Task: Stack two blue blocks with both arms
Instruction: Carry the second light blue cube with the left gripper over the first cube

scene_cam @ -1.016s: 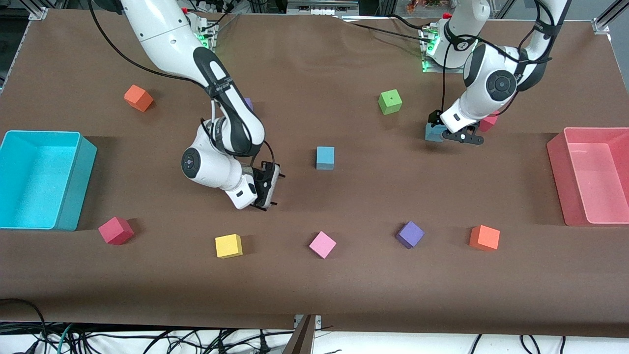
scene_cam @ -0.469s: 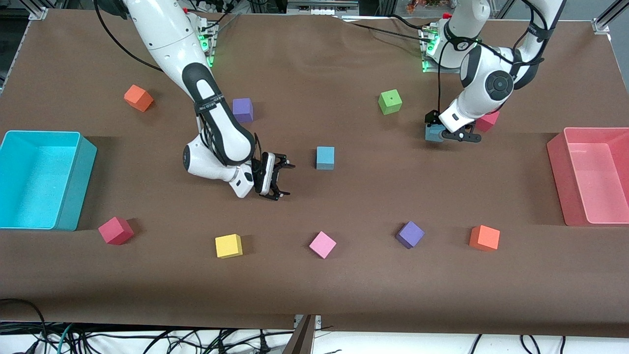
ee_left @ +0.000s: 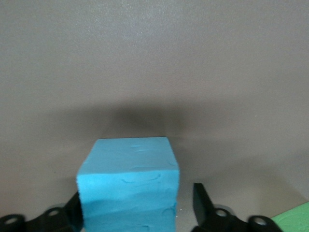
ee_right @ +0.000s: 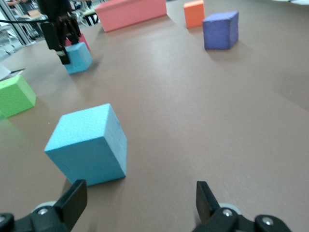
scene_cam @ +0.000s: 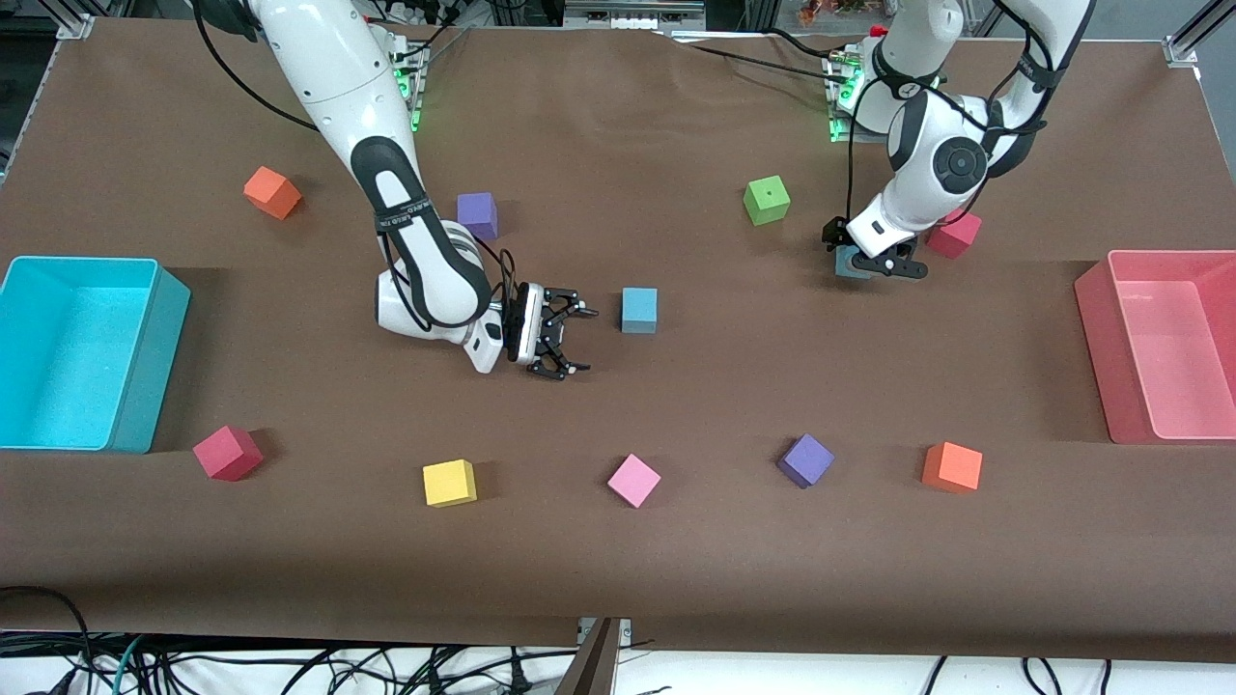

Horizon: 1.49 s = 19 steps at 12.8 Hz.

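One blue block [scene_cam: 638, 310] sits on the middle of the brown table. My right gripper [scene_cam: 565, 338] is open and low, beside it on the right arm's side, pointing at it. In the right wrist view that block [ee_right: 89, 145] lies just ahead of my open right gripper [ee_right: 140, 203], off toward one finger. The second blue block [scene_cam: 848, 263] sits toward the left arm's end. My left gripper [scene_cam: 862, 256] is down around it. In the left wrist view the block [ee_left: 128, 188] stands between the fingers of my left gripper [ee_left: 136, 198], with a gap at one finger [ee_left: 202, 200].
A green cube [scene_cam: 767, 200] and a red cube [scene_cam: 954, 234] lie close to the left gripper. Purple [scene_cam: 477, 214], orange [scene_cam: 271, 191], red [scene_cam: 228, 452], yellow [scene_cam: 449, 482], pink [scene_cam: 633, 480], purple [scene_cam: 805, 459] and orange [scene_cam: 952, 466] cubes are scattered. A cyan bin [scene_cam: 58, 434] and a pink bin [scene_cam: 1120, 386] stand at the table's ends.
My right gripper has swung up from pointing down, away from the front camera, and now points slantwise at the middle blue block. My left arm has shifted slightly toward the table's middle over its block.
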Each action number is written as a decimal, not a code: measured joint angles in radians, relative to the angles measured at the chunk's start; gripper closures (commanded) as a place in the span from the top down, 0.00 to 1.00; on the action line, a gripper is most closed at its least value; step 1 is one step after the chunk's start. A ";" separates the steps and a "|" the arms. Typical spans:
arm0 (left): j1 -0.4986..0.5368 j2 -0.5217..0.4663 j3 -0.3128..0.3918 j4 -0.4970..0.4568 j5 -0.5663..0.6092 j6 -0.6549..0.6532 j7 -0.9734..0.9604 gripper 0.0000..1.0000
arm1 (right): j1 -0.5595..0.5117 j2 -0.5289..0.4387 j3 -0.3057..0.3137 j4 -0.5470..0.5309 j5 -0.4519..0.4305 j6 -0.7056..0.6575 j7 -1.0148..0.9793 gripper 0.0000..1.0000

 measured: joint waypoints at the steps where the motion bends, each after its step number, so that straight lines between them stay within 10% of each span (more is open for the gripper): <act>1: 0.000 0.000 0.000 0.000 0.000 0.000 0.000 0.15 | 0.000 0.002 0.000 -0.006 0.021 -0.017 -0.030 1.00; 5: 0.001 -0.032 0.000 0.053 0.000 -0.100 0.000 0.16 | 0.001 0.036 0.004 -0.023 0.135 -0.098 -0.183 1.00; 11: -0.002 -0.064 -0.030 0.379 -0.012 -0.465 -0.083 0.16 | 0.001 0.054 0.019 -0.023 0.152 -0.121 -0.209 1.00; 19: -0.120 0.255 -0.214 0.778 -0.025 -0.490 -0.417 0.17 | 0.004 0.054 0.025 -0.023 0.183 -0.146 -0.226 1.00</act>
